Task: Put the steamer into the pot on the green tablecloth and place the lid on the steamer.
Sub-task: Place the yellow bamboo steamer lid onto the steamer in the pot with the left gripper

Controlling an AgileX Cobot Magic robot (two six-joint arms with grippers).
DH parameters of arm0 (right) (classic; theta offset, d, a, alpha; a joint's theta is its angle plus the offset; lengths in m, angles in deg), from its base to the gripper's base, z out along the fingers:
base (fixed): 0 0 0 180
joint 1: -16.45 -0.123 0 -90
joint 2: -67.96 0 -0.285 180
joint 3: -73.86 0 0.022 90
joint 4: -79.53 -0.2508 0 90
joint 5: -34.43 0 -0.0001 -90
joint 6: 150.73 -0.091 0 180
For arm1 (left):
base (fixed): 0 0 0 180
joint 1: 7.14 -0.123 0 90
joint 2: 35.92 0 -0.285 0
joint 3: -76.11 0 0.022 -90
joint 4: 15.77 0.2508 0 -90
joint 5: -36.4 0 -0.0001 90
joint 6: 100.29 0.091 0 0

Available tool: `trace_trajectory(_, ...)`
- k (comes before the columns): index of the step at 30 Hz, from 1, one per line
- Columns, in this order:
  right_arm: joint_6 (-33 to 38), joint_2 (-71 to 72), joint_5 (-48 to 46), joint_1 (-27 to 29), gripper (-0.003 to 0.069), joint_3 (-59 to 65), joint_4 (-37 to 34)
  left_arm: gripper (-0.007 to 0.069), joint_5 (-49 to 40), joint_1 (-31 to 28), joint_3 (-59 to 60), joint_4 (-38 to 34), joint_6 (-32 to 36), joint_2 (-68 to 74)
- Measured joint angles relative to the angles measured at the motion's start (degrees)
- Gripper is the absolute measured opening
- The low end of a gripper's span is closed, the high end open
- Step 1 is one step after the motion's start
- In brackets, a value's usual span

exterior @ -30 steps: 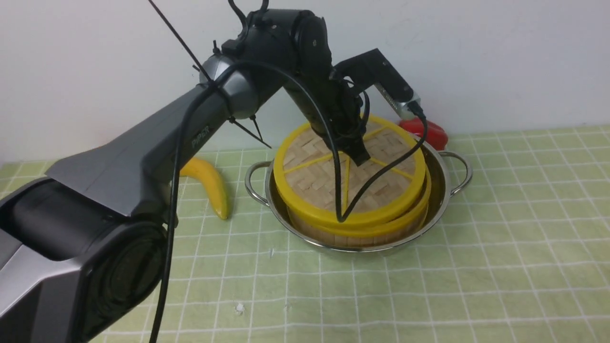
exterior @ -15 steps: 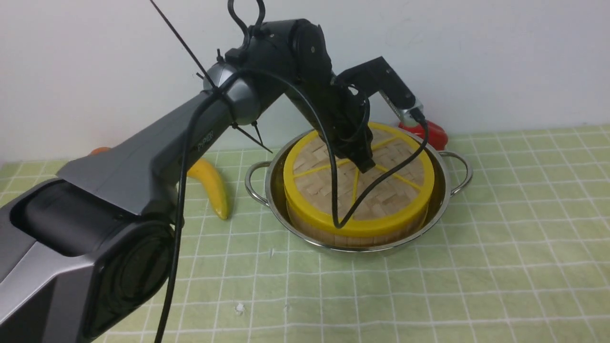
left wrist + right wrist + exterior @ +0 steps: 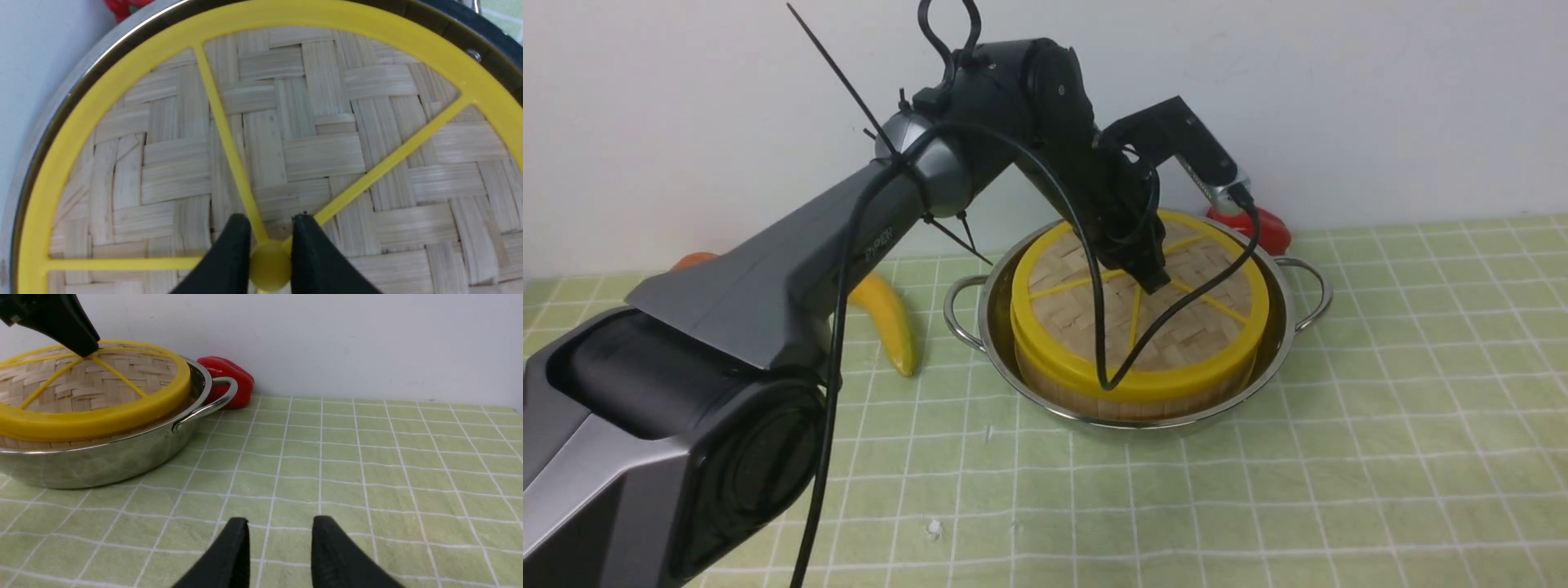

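Note:
The pot (image 3: 1278,347) stands on the green tablecloth (image 3: 1339,457) near the back wall. The steamer (image 3: 1086,400) sits inside it; only its wooden wall shows. The lid (image 3: 1209,327) lies level on the steamer, rim over rim. My left gripper (image 3: 1150,282) reaches down onto the lid's centre. In the left wrist view its gripper (image 3: 270,219) is shut on the lid's yellow knob (image 3: 269,265). My right gripper (image 3: 280,522) is open and empty, low over the cloth to the pot's right, and is out of the front view. The lid (image 3: 94,418) and pot (image 3: 102,465) also show there.
A banana (image 3: 886,322) lies left of the pot. A red pepper (image 3: 1262,229) sits behind the pot's right handle (image 3: 1311,294), against the wall. An orange object (image 3: 690,260) peeks out behind my left arm. A black cable hangs over the lid.
The lid, held by my left gripper, has moved right and down from an offset, raised position onto the steamer's rim. In the last half second it barely moved.

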Motion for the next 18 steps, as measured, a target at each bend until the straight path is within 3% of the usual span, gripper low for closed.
trace_trajectory(9, 0.0, 0.0, 0.0, 0.0, 0.024, 0.0, 0.0, 0.0114, -0.44, -0.85, 0.0, -0.64, -6.48, 0.0)
trace_trajectory(18, 0.0, 0.0, 0.0, 0.0, 0.024, 0.0, 0.0, 0.0114, -0.22, -1.6, 0.0, -1.66, -7.03, 0.0)
